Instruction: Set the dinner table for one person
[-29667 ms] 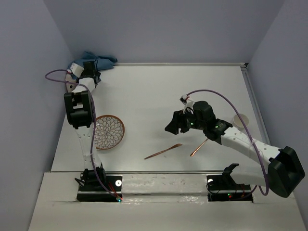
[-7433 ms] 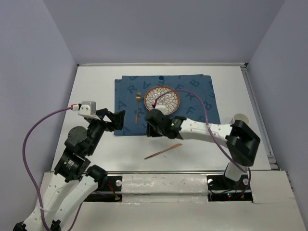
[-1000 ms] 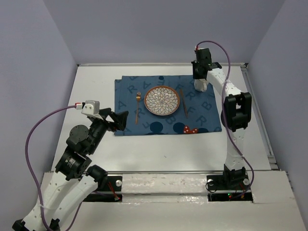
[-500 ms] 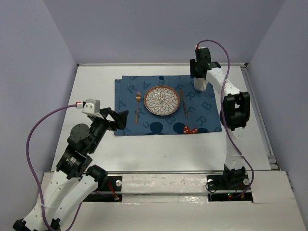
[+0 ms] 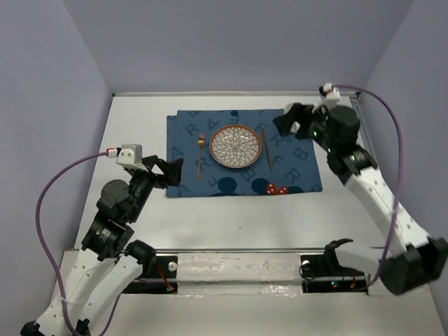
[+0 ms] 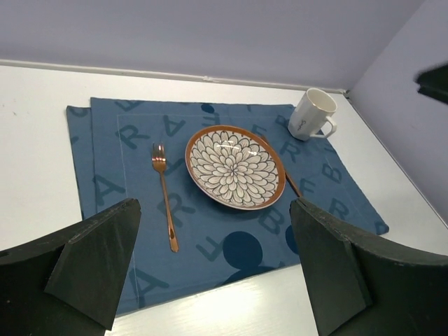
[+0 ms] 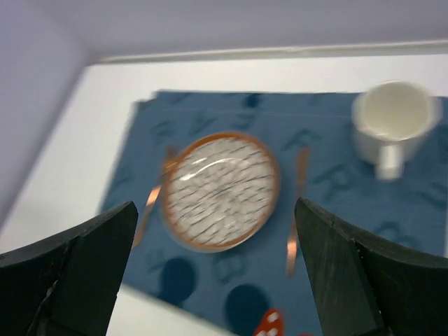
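**Both pincers open and empty above a laid place**

The left gripper hangs over the table's near left part, just off the mat's near left corner. Its jaws stand wide apart with nothing between them. In its wrist view the two dark fingers frame the whole setting from the near side.

The right gripper is spread wide as well and holds nothing. It hovers over the mat's far right corner, and from above it hides what lies under it there. Its own camera is blurred, yet it shows the setting between its fingers.

The mug stands upright on that far right corner of the mat, white, its handle turned away from the plate.

The plate, brown-rimmed with a petal pattern, sits on the far half of the mat, roughly midway across. The fork lies just left of it with its tines pointing to the far side, close to the plate but not touching. The knife lies just right of the plate, also running near to far. Whether it touches the rim cannot be told.

The dark-blue lettered mat lies flat on the far middle of the white table, with bare tabletop on every side. A red dotted print marks the mat's near right part.
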{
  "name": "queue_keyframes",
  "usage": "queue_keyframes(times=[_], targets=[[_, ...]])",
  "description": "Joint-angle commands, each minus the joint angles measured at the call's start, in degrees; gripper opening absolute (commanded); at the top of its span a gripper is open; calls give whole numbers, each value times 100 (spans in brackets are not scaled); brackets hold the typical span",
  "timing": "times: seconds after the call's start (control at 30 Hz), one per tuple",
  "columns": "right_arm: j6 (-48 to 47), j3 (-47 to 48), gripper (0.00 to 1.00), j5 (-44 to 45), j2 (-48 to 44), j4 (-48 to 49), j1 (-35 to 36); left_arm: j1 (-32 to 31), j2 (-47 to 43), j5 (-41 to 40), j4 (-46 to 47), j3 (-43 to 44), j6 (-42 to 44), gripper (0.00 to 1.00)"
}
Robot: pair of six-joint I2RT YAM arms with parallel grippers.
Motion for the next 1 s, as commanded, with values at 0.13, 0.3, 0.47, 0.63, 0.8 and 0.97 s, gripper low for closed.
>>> queue_keyframes(times=[0.13,0.3,0.47,0.63,0.8,0.97], targets=[[1392,-3624,100,-1570,-2821,1531,133,89,-226,92,402,-97,160,99],[1498,-4522,100,-1254,-4332,1338,133,89,-428,162,472,-140,177,99],[1393,-4506,100,-806,-4748,1012,133,89,-718,83,586,-246,195,99],[1253,-4322,100,-288,-4652,531,133,89,-947,4,586,-202,345,99],[1007,-3864,100,47,-4634,90,133,80,-1035,48,551,-167,319,99],[927,-3855,100,503,-4608,142,133,80,-991,180,490,-88,345,99]])
